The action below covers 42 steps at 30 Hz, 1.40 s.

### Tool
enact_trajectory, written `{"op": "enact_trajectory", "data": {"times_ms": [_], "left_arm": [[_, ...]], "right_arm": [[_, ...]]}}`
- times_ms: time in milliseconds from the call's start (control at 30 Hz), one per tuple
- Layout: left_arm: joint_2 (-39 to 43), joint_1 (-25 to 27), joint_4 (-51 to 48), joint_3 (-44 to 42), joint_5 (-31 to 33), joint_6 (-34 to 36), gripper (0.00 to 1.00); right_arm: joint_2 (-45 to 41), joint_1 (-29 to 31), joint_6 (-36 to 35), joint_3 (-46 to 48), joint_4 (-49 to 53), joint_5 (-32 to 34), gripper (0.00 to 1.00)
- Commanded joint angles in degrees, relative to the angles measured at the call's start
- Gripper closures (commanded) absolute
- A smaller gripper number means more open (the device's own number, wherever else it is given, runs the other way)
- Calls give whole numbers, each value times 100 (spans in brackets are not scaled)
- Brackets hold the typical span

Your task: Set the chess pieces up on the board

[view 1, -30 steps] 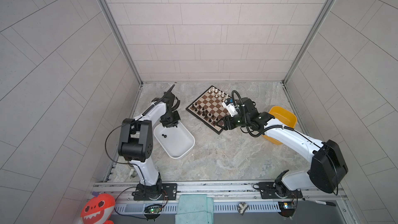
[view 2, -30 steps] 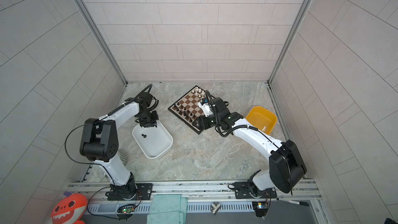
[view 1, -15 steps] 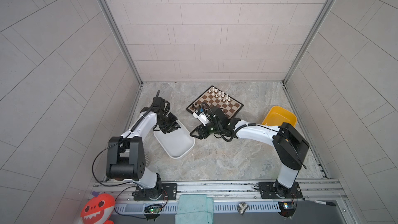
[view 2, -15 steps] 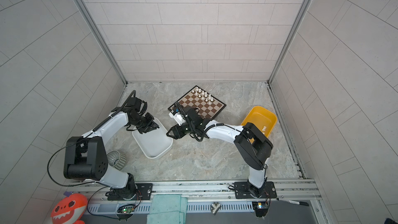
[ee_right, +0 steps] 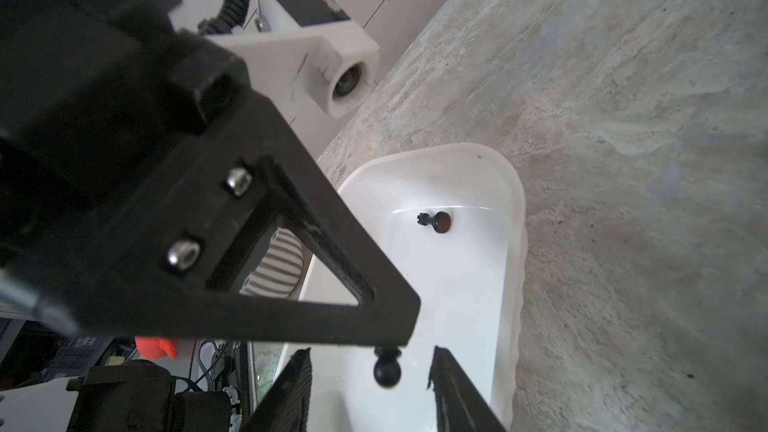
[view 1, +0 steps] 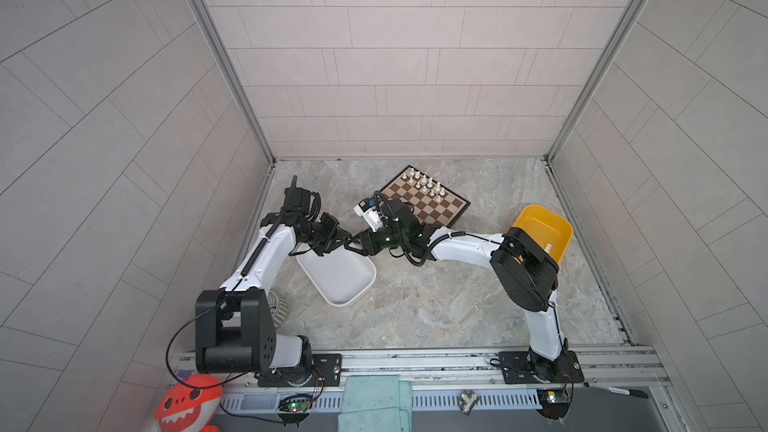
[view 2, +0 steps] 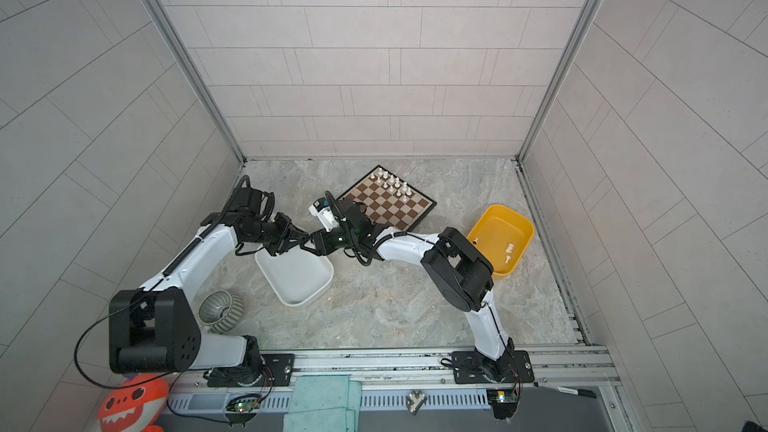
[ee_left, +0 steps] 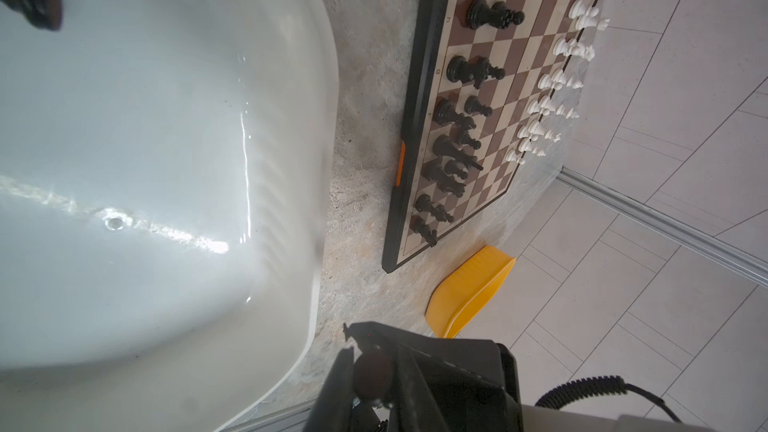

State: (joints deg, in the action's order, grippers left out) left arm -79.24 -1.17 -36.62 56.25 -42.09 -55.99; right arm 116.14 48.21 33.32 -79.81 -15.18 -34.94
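Because the black pawn [ee_right: 387, 371] hangs in the air between the two arms, the coming move turns on how it sits against the right gripper [ee_right: 372, 350]. We see the left gripper [view 1: 342, 238] clamped on the pawn's body, above the far corner of the white tub [view 1: 338, 284]. In the left wrist view the pawn's round base faces that camera. The head end points the other way. It pokes out past the edge of the left finger, into the gap between the right gripper's fingers [ee_right: 449, 388]. So the pawn's long axis runs roughly in line with those fingers, head toward the right palm.

The right jaws stand apart, with a gap on either side of the head, and they grip nothing. We judge this a hand-over: the right fingers need only close across the head. The board [view 1: 436, 210] lies just behind the right wrist, much nearer to that arm than to the left one. A second black piece [ee_right: 436, 221] lies on its side in the tub.
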Motion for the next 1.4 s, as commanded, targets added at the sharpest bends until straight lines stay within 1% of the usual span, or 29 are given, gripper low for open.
{"op": "enact_trajectory", "data": {"times_ms": [0,300,433,767,900,1000,1100,1167,1233,1267,1367], "left_arm": [[185,-33,21,-114,-183,-120,79],[282,-18,-41,-132,-141,-110,79],[283,-24,-54,-147,-103,-105,79],[262,-17,-47,-180,-20,-98,79],[238,-19,-55,-182,10,-105,79],[243,-23,-64,-208,40,-114,79],[242,-24,-56,-256,68,-131,79],[249,-13,-33,-297,98,-138,79],[243,-22,29,-313,101,-149,78],[230,-19,53,-312,101,-158,77],[228,-20,158,-194,145,-83,64]], "right_arm": [[92,-37,85,-79,-143,70,56],[89,-160,243,29,-382,31,71],[49,-241,419,184,-674,-60,70],[32,-259,495,212,-802,-153,73],[56,-259,504,177,-809,-159,80],[67,-259,543,159,-846,-180,82],[100,-259,615,141,-919,-197,88],[127,-255,702,142,-1017,-222,94],[131,-259,755,141,-1065,-232,99],[116,-259,755,149,-1062,-224,100],[-29,-282,686,225,-921,-193,100]]}}
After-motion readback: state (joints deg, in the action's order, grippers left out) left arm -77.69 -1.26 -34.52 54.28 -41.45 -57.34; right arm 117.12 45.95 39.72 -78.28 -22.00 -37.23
